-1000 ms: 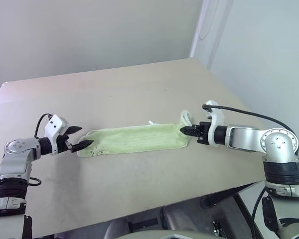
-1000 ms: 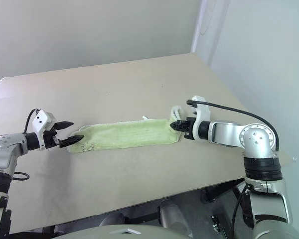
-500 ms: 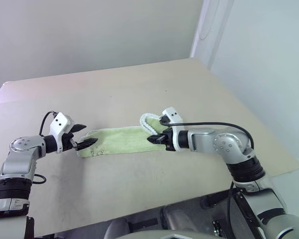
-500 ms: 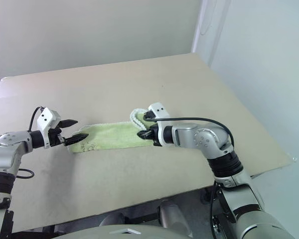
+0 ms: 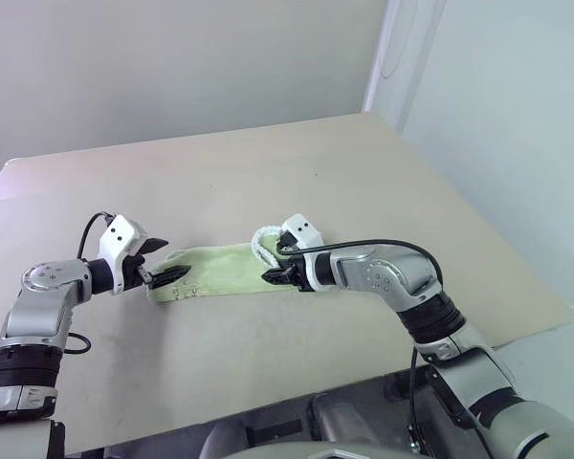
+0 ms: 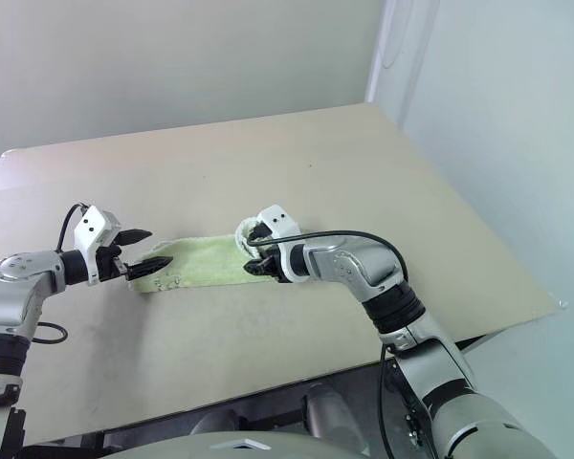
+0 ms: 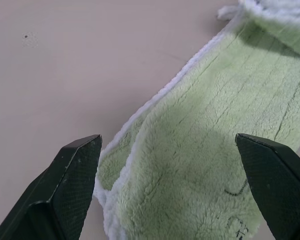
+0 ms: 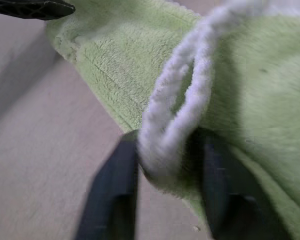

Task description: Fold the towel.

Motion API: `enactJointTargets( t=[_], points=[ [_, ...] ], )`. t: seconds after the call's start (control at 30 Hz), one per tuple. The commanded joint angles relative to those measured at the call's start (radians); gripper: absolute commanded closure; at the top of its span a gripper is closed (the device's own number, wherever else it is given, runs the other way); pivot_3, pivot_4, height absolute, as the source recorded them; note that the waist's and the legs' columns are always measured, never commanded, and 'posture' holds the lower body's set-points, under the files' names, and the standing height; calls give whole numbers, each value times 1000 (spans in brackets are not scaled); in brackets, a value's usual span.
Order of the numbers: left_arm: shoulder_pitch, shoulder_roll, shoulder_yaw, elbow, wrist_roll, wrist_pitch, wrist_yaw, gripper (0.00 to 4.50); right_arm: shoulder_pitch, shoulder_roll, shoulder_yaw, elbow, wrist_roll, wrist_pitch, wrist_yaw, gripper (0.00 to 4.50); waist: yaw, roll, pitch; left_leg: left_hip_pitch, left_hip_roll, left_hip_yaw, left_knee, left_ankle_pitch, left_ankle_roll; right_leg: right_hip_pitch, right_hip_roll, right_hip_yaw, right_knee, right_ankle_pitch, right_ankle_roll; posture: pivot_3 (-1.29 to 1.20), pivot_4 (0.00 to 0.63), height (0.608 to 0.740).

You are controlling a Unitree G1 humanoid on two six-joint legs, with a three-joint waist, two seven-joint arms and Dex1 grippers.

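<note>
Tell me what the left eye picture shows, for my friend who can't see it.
A green towel lies on a tan table, its right end folded back over itself by the right gripper. The left gripper sits at the towel's left end, fingers open.

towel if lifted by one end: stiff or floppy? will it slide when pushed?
Likely floppy: the towel already bends into a raised loop where the right gripper carries its end over the flat part. Probably light for its size. Its terry pile looks grippy, so a push would more likely bunch it on the table than slide it.
</note>
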State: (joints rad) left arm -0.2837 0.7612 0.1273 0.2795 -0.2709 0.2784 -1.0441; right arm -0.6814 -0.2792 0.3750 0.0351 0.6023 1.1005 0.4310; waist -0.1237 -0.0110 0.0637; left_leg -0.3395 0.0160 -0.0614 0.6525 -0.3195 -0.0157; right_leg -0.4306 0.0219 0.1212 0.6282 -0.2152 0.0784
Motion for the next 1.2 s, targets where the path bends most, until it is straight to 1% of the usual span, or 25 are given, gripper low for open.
enactJointTargets(
  t=[0.03, 0.07, 0.13, 0.17, 0.2, 0.27, 0.37, 0.43, 0.53, 0.6, 0.77, 0.9, 1.03, 1.2],
  points=[
    [2, 11, 2, -51, -12, 7, -8, 0, -17, 9, -78, -77, 35, 14, 51, 1583, 0, 0, 0, 0, 0, 0, 0, 0, 0, 0, 0, 0, 0, 0, 0, 0, 0, 740],
    [1, 11, 4, -53, -15, 13, -9, 0, -13, 2, -91, -108, 49, 25, 67, 1174, 0, 0, 0, 0, 0, 0, 0, 0, 0, 0, 0, 0, 0, 0, 0, 0, 0, 740],
    [-1, 12, 6, -55, -18, 20, -10, 0, -3, -11, -106, -164, 68, 45, 92, 521, 0, 0, 0, 0, 0, 0, 0, 0, 0, 0, 0, 0, 0, 0, 0, 0, 0, 740],
    [-4, 12, 7, -55, -19, 23, -10, 0, 4, -22, -118, -192, 76, 53, 102, 91, 0, 0, 0, 0, 0, -1, 0, 0, 0, 0, 0, 0, 0, 0, 0, 0, 0, 740],
    [-7, 12, 9, -55, -20, 26, -9, 0, 10, -32, -135, -214, 83, 53, 112, 37, 0, 0, 0, 0, 0, -1, 0, 0, 0, 0, 0, -1, 0, 0, 0, 0, 0, 740],
    [-12, 12, 11, -52, -20, 29, -8, 0, 16, -39, -155, -236, 88, 52, 123, 37, 1, 0, 0, 0, 0, -1, 0, 0, 0, 0, 0, -1, 0, 0, 0, 0, 0, 740],
    [-19, 12, 15, -48, -23, 35, -5, 0, 22, -17, -232, -249, 129, 35, 131, 37, 0, 0, 0, 0, 0, -1, 0, 0, 0, 0, 0, -1, 1, 0, 0, 0, 0, 740],
    [-20, 9, 16, -52, -22, 38, 2, 0, 38, -11, -232, -169, 40, -53, 86, 37, -1, 0, 0, 1, 0, -1, 0, 0, 0, 0, 0, -1, 1, 0, 0, 0, 0, 740],
    [-22, 9, 14, -51, -21, 37, 3, 0, 44, 16, -230, -90, -22, -125, 58, 37, 0, -1, 0, 1, 0, -1, 0, 0, 0, 0, 0, -1, 1, 0, 0, 0, 0, 740],
    [-22, 8, 21, -55, -30, 45, 3, 0, 48, 35, -198, -17, -81, -183, 52, 37, -2, 0, 0, 1, 0, 0, 0, 0, 0, 0, 0, 0, 1, 0, 0, 0, 0, 740],
    [7, 36, 48, -68, -56, 69, -14, 0, 113, 28, -49, 120, -282, -387, 75, 37, -2, -1, 0, 0, 0, 0, 0, 0, 0, 0, 0, 0, 1, 0, 0, 0, 0, 740],
    [27, 51, 104, -78, -106, 134, -1, 0, 141, 40, 10, 175, -379, -491, 88, 37, -5, -2, -1, 1, 0, 0, 0, 0, 0, 0, 0, 0, 1, 0, 0, 0, 0, 740],
    [34, 55, 147, -93, -155, 245, 33, 0, 136, 66, -21, 164, -395, -547, 98, 37, -4, -2, -2, 2, 0, -1, 1, 0, 0, 1, 0, 0, 2, 0, 0, 0, 0, 740],
    [28, 78, 205, -58, -206, 386, 70, 0, 116, 72, -119, 65, -328, -521, 136, 37, -4, -2, -1, 2, 0, -1, 2, 0, 0, 1, 1, -1, 3, 0, 0, 0, 0, 740]
  ],
)
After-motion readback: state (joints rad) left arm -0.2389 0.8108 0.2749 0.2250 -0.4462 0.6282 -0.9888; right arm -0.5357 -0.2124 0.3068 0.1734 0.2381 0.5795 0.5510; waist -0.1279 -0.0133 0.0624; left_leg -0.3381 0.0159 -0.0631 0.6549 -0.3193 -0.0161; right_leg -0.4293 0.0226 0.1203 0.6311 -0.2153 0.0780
